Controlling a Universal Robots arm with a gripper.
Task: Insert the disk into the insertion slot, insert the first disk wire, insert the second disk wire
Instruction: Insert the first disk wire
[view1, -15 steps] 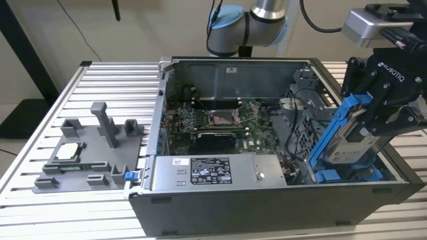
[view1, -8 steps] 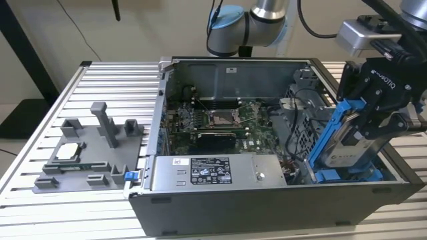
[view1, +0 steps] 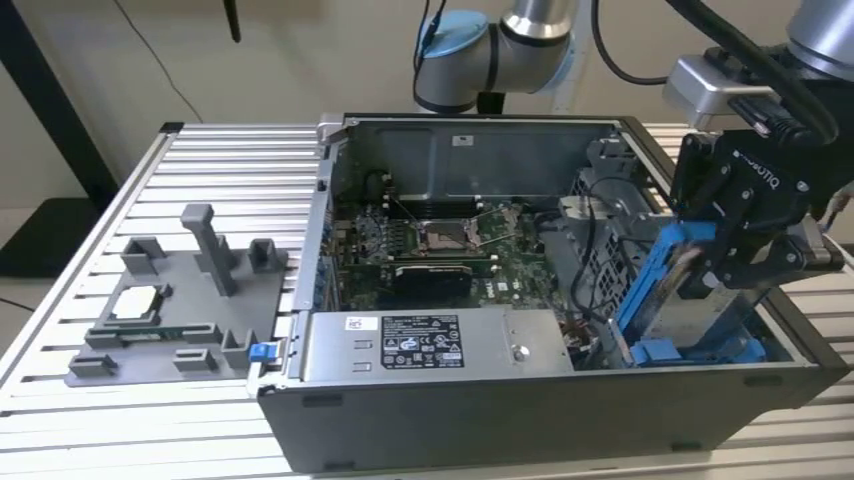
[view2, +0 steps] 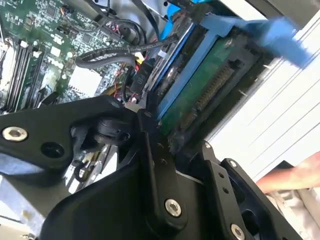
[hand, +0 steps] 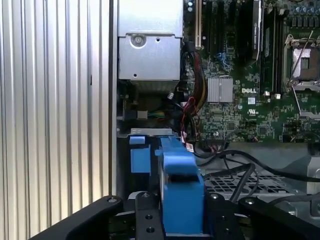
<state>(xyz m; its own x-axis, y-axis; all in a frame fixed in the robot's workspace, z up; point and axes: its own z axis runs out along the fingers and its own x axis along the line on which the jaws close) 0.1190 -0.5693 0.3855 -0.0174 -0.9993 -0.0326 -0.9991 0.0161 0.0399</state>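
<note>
The disk (view1: 705, 318), silver-grey in a bright blue carrier, stands tilted on edge at the exterior view's right, inside the open computer case. My gripper (view1: 727, 272) is shut on its upper part, one finger on each side. The disk's lower end rests low in the insertion slot (view1: 597, 262), the grey drive cage at the case's front right corner. In the second wrist view the disk's green underside and connector (view2: 205, 90) show between the gripper's fingers (view2: 156, 165). The blue carrier (hand: 181, 190) sits between the jaws in the first wrist view. Black cables (hand: 240, 172) lie beside the cage.
A grey power-supply box (view1: 427, 345) sits at the case's front. The motherboard (view1: 441, 240) with its socket lies behind it. A grey fixture (view1: 174, 300) with a chip stands on the slatted table (view1: 214, 170). A person's hand (view2: 295, 175) shows beside the case.
</note>
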